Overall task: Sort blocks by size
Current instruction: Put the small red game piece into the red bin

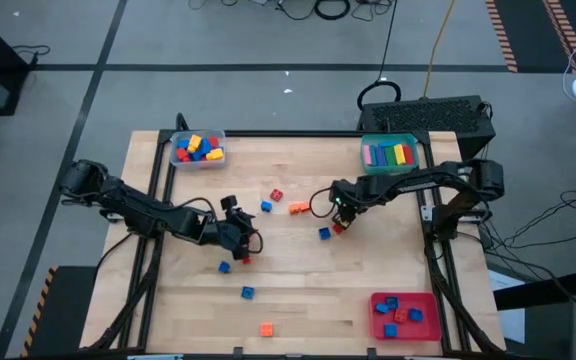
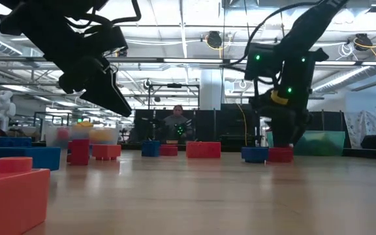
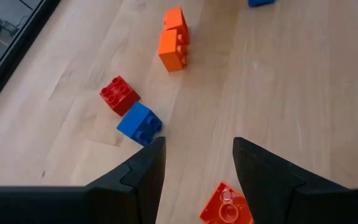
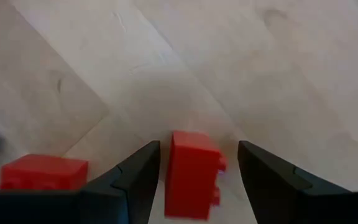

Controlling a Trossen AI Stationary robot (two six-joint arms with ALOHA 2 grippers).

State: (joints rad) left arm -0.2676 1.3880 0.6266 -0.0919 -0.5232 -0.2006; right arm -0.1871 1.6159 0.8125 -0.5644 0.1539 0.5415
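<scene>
While both hands gape, right hand (image 4: pixel 194 171) straddles an upright red brick (image 4: pixel 192 174), ungripped.

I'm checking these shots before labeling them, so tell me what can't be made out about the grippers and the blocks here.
- Right gripper: a red block stands between open fingers; right wrist view cuts its base off, so contact is unclear.
- Left gripper: an orange-red block is half cut off by the left wrist view's edge.
- Clear tray, teal tray, red tray: high view, blocks too small to count.
- Low view: near red block blurred.
</scene>
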